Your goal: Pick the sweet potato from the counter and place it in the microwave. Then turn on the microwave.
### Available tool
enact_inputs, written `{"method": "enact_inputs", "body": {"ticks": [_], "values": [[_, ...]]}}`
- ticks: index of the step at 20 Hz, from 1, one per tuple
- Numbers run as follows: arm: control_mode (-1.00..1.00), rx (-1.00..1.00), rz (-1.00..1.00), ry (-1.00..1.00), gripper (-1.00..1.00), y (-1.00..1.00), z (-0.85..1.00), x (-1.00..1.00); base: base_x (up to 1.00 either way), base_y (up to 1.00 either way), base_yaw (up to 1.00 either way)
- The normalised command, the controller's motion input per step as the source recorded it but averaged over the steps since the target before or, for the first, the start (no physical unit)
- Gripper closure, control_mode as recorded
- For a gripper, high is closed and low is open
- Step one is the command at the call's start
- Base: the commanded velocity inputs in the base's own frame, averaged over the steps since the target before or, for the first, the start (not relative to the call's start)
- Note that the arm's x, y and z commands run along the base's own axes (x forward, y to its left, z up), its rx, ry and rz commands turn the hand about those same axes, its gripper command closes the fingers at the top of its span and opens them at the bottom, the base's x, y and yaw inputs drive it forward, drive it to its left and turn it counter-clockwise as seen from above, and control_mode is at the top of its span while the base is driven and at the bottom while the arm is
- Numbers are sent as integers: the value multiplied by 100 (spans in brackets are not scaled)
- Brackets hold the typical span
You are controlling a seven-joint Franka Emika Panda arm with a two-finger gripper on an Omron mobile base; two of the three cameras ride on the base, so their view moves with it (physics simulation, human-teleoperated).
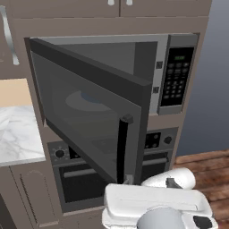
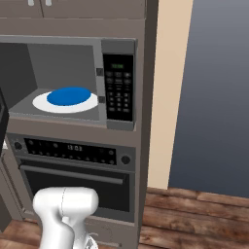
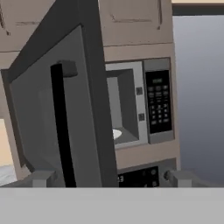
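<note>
We see the microwave (image 2: 68, 80) in grey steel, its door (image 1: 85, 112) dark smoky glass with a black handle (image 1: 121, 147), its keypad (image 2: 119, 87) black with a small green display. Inside, a white turntable (image 2: 41, 103) carries a bright blue plate (image 2: 70, 96). At nine o'clock the surface (image 1: 18, 134) is white marble, grey-veined. The oven (image 2: 73, 170) below is black-fronted, the cabinets (image 1: 27, 197) brown-taupe, the floor (image 2: 194, 219) reddish planks.
</note>
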Motion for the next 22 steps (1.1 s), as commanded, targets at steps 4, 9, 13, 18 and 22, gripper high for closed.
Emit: {"method": "enact_inputs", "body": {"ticks": [4,9,13,18,22], "values": [[-100,3,10,15,-100,-33,0,-2,0,0,0],[-100,2,6,14,-100,-28,0,0,0,0,0],[-100,0,4,9,-100,-22,0,0,0,0,0],[-100,0,0,11,-100,-22,0,0,0,0,0],[-100,0,0,10,-100,-16,0,0,0,0,0]]}}
